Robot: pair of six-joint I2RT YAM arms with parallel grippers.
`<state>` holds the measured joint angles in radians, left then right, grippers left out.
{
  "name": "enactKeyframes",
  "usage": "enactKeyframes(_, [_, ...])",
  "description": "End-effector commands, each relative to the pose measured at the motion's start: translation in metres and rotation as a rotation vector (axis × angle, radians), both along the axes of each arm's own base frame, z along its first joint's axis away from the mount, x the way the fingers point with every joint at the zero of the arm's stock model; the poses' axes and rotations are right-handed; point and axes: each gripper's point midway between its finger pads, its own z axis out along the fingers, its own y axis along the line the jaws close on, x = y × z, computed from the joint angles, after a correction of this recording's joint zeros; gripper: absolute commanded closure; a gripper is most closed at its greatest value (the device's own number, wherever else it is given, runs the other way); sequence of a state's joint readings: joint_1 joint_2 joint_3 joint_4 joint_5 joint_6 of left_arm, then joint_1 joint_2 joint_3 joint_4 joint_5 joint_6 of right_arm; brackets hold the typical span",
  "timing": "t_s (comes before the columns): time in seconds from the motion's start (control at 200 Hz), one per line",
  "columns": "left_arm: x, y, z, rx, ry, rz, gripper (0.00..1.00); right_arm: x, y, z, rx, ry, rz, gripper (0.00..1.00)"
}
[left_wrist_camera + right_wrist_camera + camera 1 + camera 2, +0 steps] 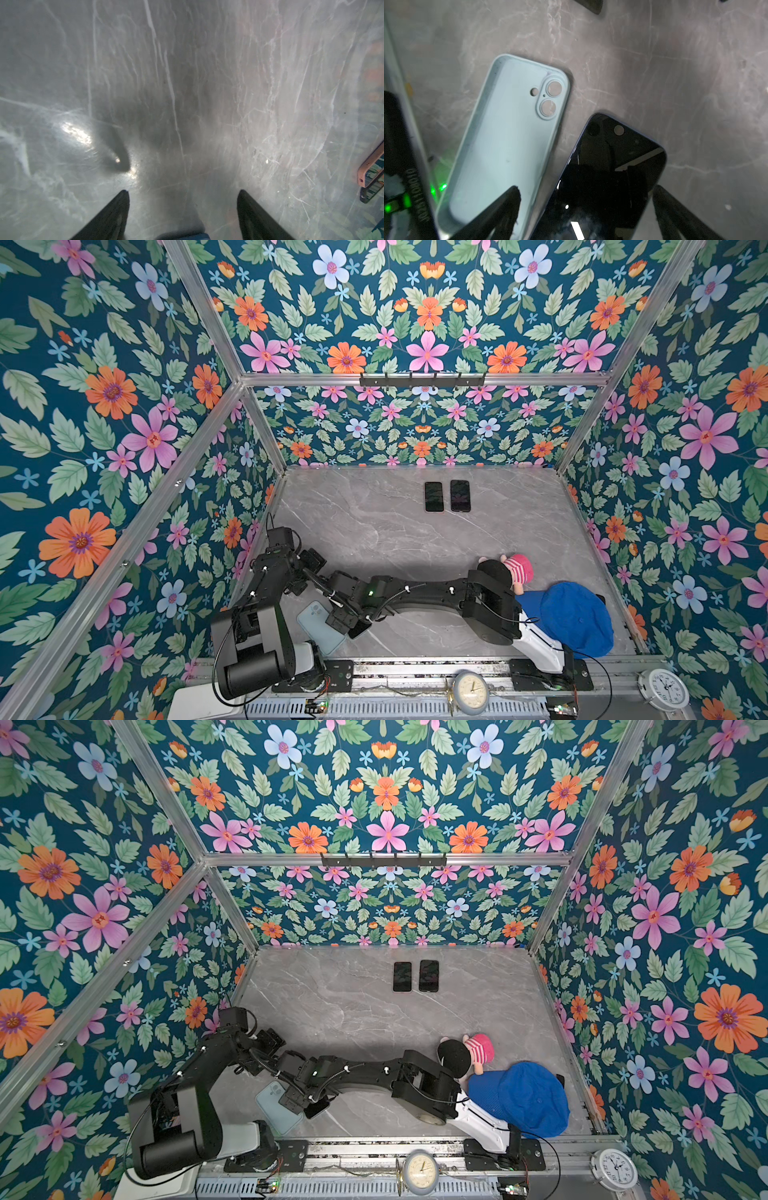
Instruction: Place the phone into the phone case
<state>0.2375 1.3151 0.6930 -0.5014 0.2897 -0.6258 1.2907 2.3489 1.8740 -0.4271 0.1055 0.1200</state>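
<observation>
The light blue phone case [508, 145] lies with its hollow side up near the table's front left, seen in both top views [318, 628] [274, 1110]. Right beside it lies the dark phone [608, 176], screen up, mostly hidden under my right arm in a top view [360, 628]. My right gripper [586, 191] reaches across to the left and hangs open over the phone. One finger is above the case, the other past the phone's far edge, with gaps on both sides. My left gripper [182, 193] is open over bare marble, behind the case [313, 559].
Two more dark phones [434, 497] [460, 495] lie side by side at the back; they show at the edge of the left wrist view [372, 168]. A plush toy [513, 568] and blue cap [575, 618] sit front right. Two clocks [469, 693] [665, 689] stand on the front rail.
</observation>
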Motion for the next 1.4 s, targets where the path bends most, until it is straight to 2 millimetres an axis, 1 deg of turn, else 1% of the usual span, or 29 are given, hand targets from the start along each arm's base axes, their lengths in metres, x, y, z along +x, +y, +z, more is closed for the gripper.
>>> enactKeyframes(0.0, [-0.003, 0.002, 0.001, 0.016, 0.002, 0.000, 0.17, 0.008, -0.012, -0.004, -0.068, -0.046, -0.022, 0.01])
enactKeyframes(0.13, [-0.003, 0.002, 0.005, 0.016, -0.009, 0.002, 0.16, 0.009, -0.021, -0.008, -0.100, -0.039, -0.047, 0.01])
enactKeyframes(0.21, [-0.002, 0.001, 0.005, 0.013, -0.012, 0.001, 0.16, 0.009, -0.026, -0.005, -0.101, -0.041, -0.065, 0.01])
enactKeyframes(0.31, [-0.002, 0.000, 0.004, 0.003, -0.013, -0.001, 0.16, 0.008, -0.027, -0.001, -0.084, -0.041, -0.070, 0.02])
enactKeyframes(0.365, [-0.003, -0.001, 0.002, -0.002, -0.010, -0.003, 0.16, 0.007, -0.028, -0.002, -0.087, -0.038, -0.072, 0.02])
enactKeyframes(0.435, [-0.003, -0.002, 0.002, -0.007, -0.011, -0.005, 0.16, 0.009, -0.030, -0.003, -0.099, -0.041, -0.083, 0.03])
enactKeyframes(0.58, [-0.004, -0.004, 0.003, -0.014, -0.021, -0.007, 0.16, 0.016, -0.043, -0.006, -0.142, -0.061, -0.122, 0.05])
enactKeyframes(0.765, [-0.003, -0.007, 0.003, -0.030, -0.031, -0.015, 0.16, 0.036, -0.070, -0.010, -0.172, -0.025, -0.239, 0.11])
enactKeyframes(0.845, [-0.002, -0.008, 0.005, -0.035, -0.038, -0.020, 0.16, 0.047, -0.085, -0.010, -0.198, -0.027, -0.298, 0.13])
enactKeyframes(0.99, [0.002, -0.011, 0.008, -0.053, -0.059, -0.029, 0.16, 0.065, -0.115, -0.017, -0.219, 0.014, -0.407, 0.16])
enactKeyframes(1.095, [0.004, -0.020, 0.008, -0.095, -0.076, -0.044, 0.15, 0.075, -0.136, -0.020, -0.250, 0.004, -0.463, 0.17])
enactKeyframes(1.18, [0.005, -0.034, 0.006, -0.123, -0.084, -0.071, 0.15, 0.083, -0.150, -0.019, -0.253, 0.013, -0.511, 0.17])
enactKeyframes(1.255, [0.001, -0.049, 0.001, -0.135, -0.066, -0.098, 0.15, 0.088, -0.152, -0.013, -0.213, 0.032, -0.537, 0.17])
enactKeyframes(1.329, [-0.007, -0.066, -0.006, -0.144, -0.043, -0.135, 0.14, 0.089, -0.149, -0.006, -0.187, 0.041, -0.538, 0.17])
enactKeyframes(1.394, [-0.015, -0.075, -0.011, -0.145, -0.022, -0.151, 0.13, 0.089, -0.147, 0.000, -0.173, 0.044, -0.530, 0.17])
